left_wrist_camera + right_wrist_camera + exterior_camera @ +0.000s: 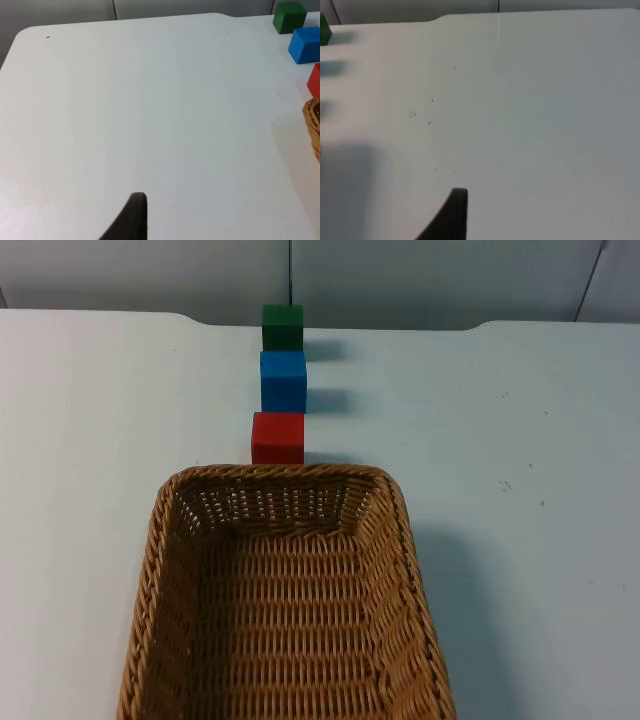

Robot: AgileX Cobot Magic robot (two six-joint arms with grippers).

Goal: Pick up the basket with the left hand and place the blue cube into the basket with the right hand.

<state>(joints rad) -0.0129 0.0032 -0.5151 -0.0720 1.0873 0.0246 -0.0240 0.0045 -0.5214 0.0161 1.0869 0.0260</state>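
Note:
A woven wicker basket [280, 473] stands on the white table at the near middle. Beyond its far rim three cubes stand in a row running away from me: a red cube [278, 437] closest to the basket, then the blue cube [283, 380], then a green cube [283, 326]. My left gripper [137, 210] hovers over bare table well left of the cubes; the left wrist view catches the blue cube [305, 45] and a corner of the basket [313, 125]. Over bare table right of the row, my right gripper [455, 205] holds nothing.
The table ends at a grey partition wall [400, 280] just behind the green cube [289, 16]. The red cube [315, 80] sits a short gap from the basket rim. White table top [530, 490] stretches to both sides of the basket and cubes.

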